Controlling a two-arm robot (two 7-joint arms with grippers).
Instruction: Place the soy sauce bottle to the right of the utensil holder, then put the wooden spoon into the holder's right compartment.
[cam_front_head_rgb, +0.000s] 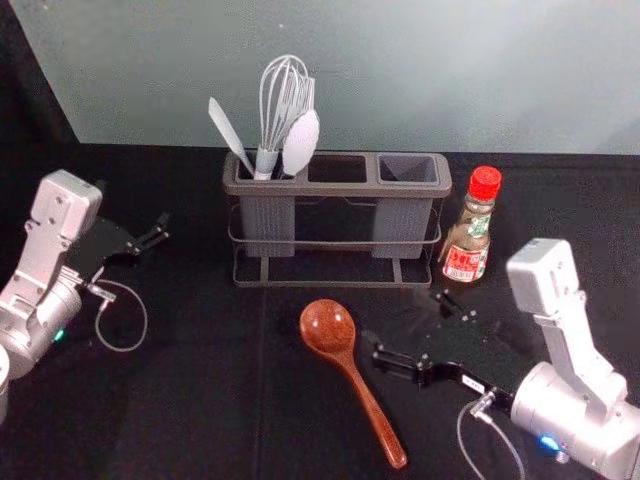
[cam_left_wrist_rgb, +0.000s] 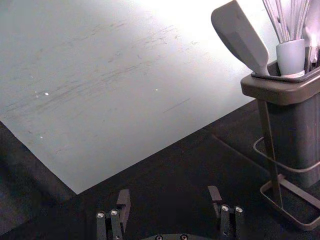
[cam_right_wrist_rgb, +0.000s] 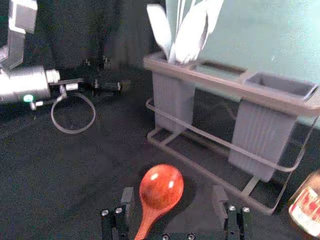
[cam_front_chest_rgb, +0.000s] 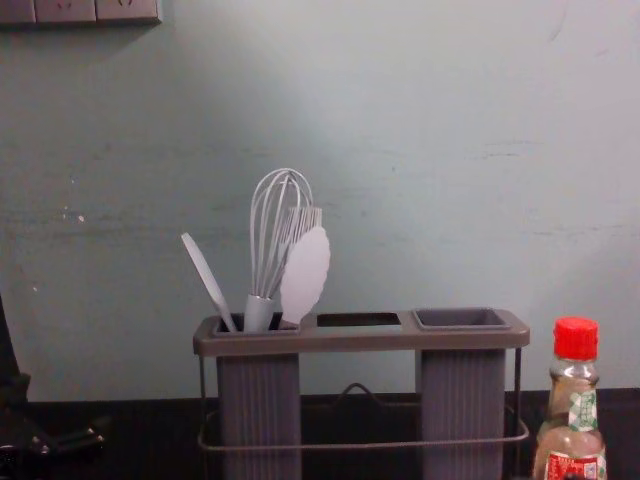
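1. The utensil holder (cam_front_head_rgb: 340, 188) stands upright at twelve o'clock, seen from the head view. Nothing pokes up from its right compartment (cam_front_head_rgb: 408, 170), while the left one carries a whisk (cam_front_head_rgb: 285, 100) and other utensils.
2. The right gripper (cam_right_wrist_rgb: 173, 195) is at about five o'clock from the holder, fingers spread wide with nothing between them. The left gripper (cam_left_wrist_rgb: 169, 192), at nine o'clock from the holder, is likewise spread and empty; it looks parked.
3. The wooden spoon (cam_front_head_rgb: 328, 326) lies on the dark cloth at six o'clock from the holder, bowl towards it, handle running off to five o'clock. Getting hold of it looks like the step in hand.
4. The soy sauce bottle (cam_front_head_rgb: 467, 240) stands upright just beside the holder, at roughly three o'clock, so the first placement appears done.
5. The spoon's handle (cam_front_head_rgb: 375, 410) is what the next move calls for: bring the right gripper over, straddle it, close, lift, then tip the spoon upright above the right compartment and lower it, keeping clear of the bottle.
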